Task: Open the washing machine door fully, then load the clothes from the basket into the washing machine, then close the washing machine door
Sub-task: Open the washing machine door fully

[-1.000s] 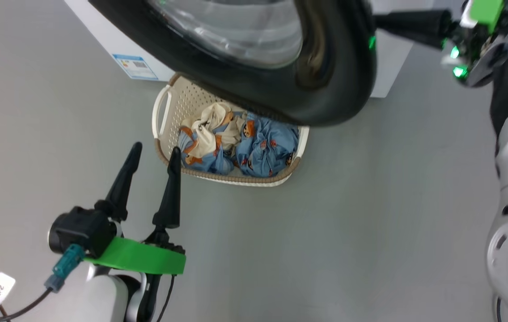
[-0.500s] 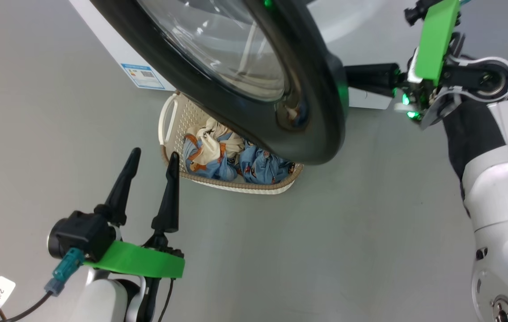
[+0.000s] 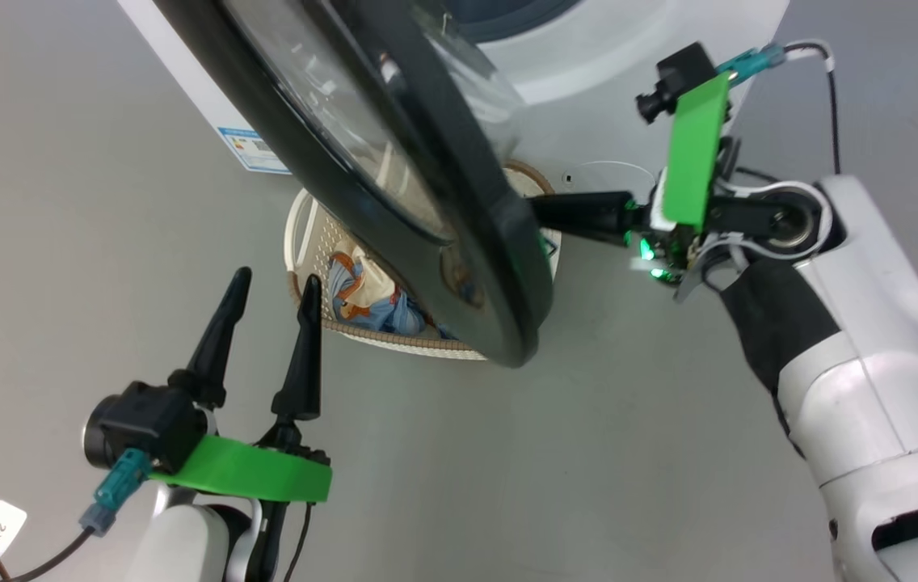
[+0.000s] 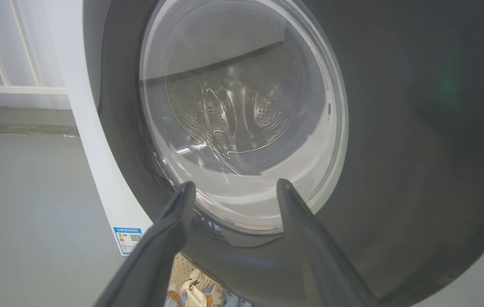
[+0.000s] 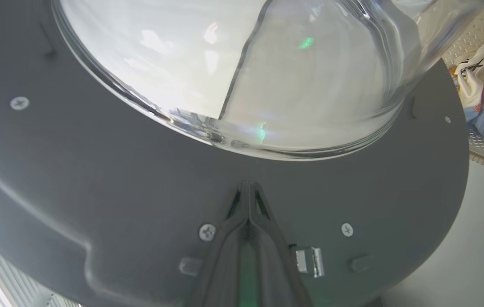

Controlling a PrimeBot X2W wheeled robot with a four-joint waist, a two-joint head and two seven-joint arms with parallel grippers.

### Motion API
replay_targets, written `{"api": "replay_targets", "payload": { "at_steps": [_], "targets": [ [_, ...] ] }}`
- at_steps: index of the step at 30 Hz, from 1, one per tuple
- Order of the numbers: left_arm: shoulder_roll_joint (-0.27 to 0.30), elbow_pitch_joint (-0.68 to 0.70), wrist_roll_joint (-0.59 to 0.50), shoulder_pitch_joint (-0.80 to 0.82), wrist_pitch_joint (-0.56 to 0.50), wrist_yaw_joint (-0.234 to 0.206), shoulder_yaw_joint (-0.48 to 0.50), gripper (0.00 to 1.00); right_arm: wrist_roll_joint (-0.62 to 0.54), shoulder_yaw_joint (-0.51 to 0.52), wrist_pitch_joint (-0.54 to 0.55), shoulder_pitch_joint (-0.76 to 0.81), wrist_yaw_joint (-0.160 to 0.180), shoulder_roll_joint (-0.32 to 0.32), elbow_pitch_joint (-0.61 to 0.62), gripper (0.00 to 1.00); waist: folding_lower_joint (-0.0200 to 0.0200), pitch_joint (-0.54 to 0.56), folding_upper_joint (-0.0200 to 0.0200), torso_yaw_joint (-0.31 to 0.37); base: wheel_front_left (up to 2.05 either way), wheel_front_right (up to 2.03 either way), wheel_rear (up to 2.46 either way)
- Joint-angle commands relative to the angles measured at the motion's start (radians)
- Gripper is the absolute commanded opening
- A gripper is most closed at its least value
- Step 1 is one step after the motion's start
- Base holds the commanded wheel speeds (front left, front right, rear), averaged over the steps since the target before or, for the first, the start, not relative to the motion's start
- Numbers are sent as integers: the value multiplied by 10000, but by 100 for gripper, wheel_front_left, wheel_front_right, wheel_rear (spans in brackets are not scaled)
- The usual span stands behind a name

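Grey floor [image 3: 629, 444] before white washing machine [image 3: 629, 73]. Since a second ago, door [image 3: 507, 267] swung wider, nearly edge-on; judged not fully open. Pinched shut, right claw [image 5: 249, 189], tips on door's inner face. Spread wide, empty, left claw [image 3: 276, 280] near basket [image 3: 378, 338]; clothes [image 3: 370, 295] inside it.

Even, bright light; soft glare on the washing machine door [image 5: 267, 85].
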State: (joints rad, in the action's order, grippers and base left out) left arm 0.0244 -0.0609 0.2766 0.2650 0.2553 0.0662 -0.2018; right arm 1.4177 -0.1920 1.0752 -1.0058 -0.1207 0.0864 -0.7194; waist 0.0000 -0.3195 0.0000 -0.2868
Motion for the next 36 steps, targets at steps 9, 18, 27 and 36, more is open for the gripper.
{"api": "replay_targets", "payload": {
  "at_steps": [9, 18, 27, 36],
  "targets": [
    [258, 215, -55, -76, 65, 1, 349, 100, 1295, -1986, -753, 460, -100, -361, 549, 0, 0, 62, 0, -16, 0, 0, 0],
    [258, 235, -21, -87, 65, -43, 339, 100, 1983, -3134, -1318, 405, -100, -361, 427, 0, 0, 60, 0, -7, 0, 0, 0],
    [258, 240, -16, -86, 65, -68, 419, 100, 2300, -3531, -1728, 424, -100, -361, 372, 0, 0, 86, 0, 151, 0, 0, 0],
    [258, 189, -164, -118, 65, -35, 637, 100, 2350, -3305, -2297, 666, -100, 5, 818, 0, 0, 278, 0, 432, 0, 0, 0]
  ]
}}
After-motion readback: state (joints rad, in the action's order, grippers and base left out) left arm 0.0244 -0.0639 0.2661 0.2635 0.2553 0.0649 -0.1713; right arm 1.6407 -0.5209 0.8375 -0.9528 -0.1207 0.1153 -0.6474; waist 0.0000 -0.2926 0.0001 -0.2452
